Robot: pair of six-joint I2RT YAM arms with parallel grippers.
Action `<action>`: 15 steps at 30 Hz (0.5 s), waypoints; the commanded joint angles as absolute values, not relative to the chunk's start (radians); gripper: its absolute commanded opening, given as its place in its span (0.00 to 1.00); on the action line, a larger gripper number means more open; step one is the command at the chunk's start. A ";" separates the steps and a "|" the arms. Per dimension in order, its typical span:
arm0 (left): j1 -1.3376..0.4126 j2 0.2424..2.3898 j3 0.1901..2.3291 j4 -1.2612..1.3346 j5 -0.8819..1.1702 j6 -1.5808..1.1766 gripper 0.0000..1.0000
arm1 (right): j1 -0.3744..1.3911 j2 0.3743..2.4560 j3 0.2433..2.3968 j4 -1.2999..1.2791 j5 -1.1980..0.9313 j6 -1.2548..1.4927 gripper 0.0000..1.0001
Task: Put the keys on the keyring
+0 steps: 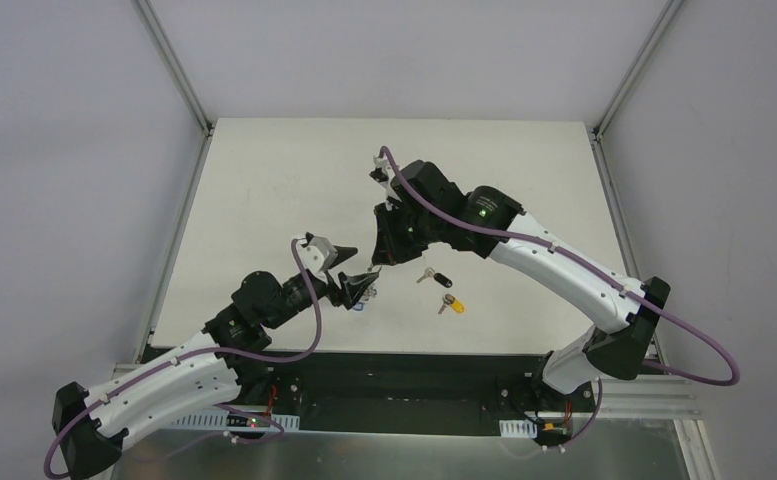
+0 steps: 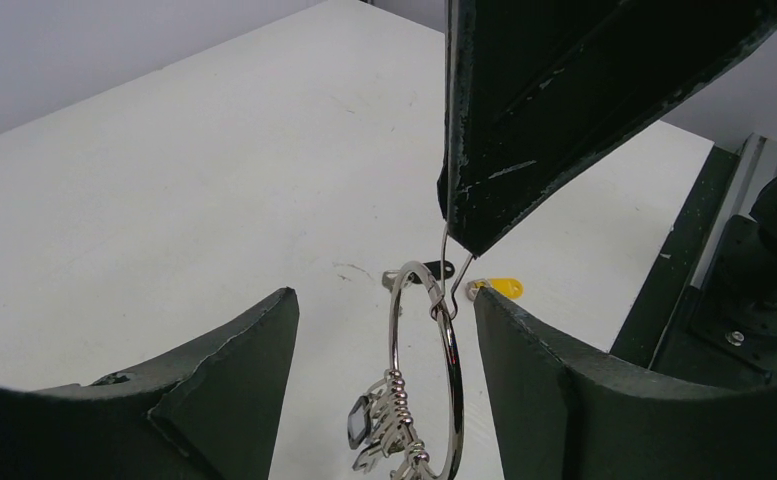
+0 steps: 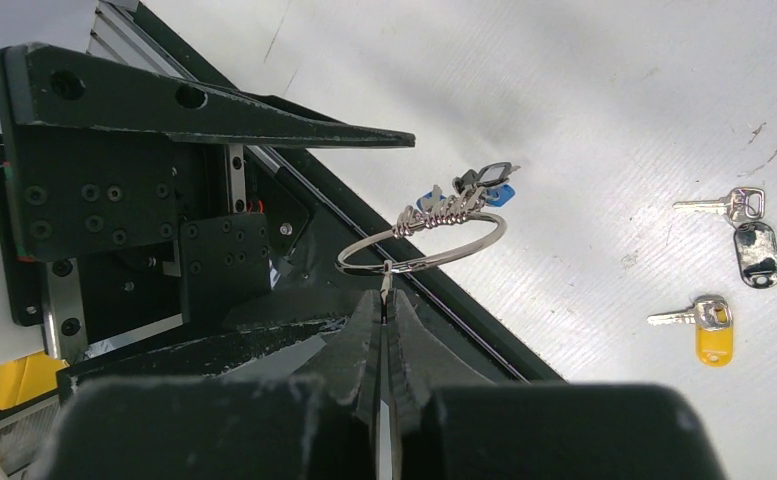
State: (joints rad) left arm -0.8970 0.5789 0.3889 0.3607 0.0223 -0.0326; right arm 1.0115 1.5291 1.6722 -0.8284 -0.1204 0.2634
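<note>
The keyring (image 3: 424,245) is a silver wire loop with a bunch of silver keys and blue and black tags (image 3: 464,198). My right gripper (image 3: 386,296) is shut on the thin wire hook at the loop's edge and holds it above the table. In the left wrist view the keyring (image 2: 452,360) stands between the wide-apart fingers of my left gripper (image 2: 384,296), touching neither. The right gripper (image 2: 472,245) comes down from above there. Two loose keys lie on the table: the black-headed key (image 1: 436,277) (image 3: 754,255) and the yellow-headed key (image 1: 452,303) (image 3: 709,338).
The white table (image 1: 294,190) ends at a black front rail (image 1: 394,365) on the near side of the left gripper. Both loose keys lie right of the grippers, near the front edge. Grey walls enclose the table on three sides.
</note>
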 commanded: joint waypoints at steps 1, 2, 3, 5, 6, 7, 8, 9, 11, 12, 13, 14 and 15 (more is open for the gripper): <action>-0.901 0.561 0.412 0.434 0.045 -0.009 0.63 | 1.009 1.525 1.714 -0.832 -0.138 0.285 0.00; -0.902 0.560 0.411 0.436 0.048 -0.009 0.63 | 1.009 1.527 1.713 -0.833 -0.140 0.286 0.00; -0.902 0.558 0.410 0.438 0.049 -0.009 0.62 | 1.009 1.530 1.715 -0.832 -0.143 0.287 0.00; -0.901 0.559 0.410 0.438 0.057 -0.009 0.59 | 1.010 1.531 1.715 -0.828 -0.147 0.290 0.00; -0.902 0.561 0.411 0.439 0.059 -0.009 0.57 | 1.010 1.531 1.715 -0.827 -0.147 0.291 0.00; -0.901 0.561 0.410 0.439 0.060 -0.009 0.57 | 1.009 1.531 1.716 -0.827 -0.148 0.291 0.00; -0.902 0.561 0.410 0.439 0.062 -0.009 0.56 | 1.009 1.531 1.717 -0.827 -0.147 0.291 0.00; -0.901 0.559 0.410 0.439 0.064 -0.009 0.55 | 1.009 1.531 1.717 -0.827 -0.148 0.291 0.00; -0.901 0.561 0.409 0.442 0.068 -0.009 0.54 | 1.009 1.531 1.718 -0.827 -0.152 0.292 0.00; -0.901 0.560 0.409 0.443 0.071 -0.009 0.53 | 1.010 1.532 1.717 -0.827 -0.154 0.292 0.00; -0.901 0.560 0.408 0.444 0.075 -0.009 0.52 | 1.009 1.533 1.717 -0.826 -0.156 0.294 0.00; -0.901 0.562 0.408 0.445 0.077 -0.009 0.51 | 1.009 1.534 1.718 -0.825 -0.158 0.294 0.00; -0.902 0.562 0.408 0.446 0.079 -0.009 0.49 | 1.009 1.534 1.718 -0.825 -0.158 0.295 0.00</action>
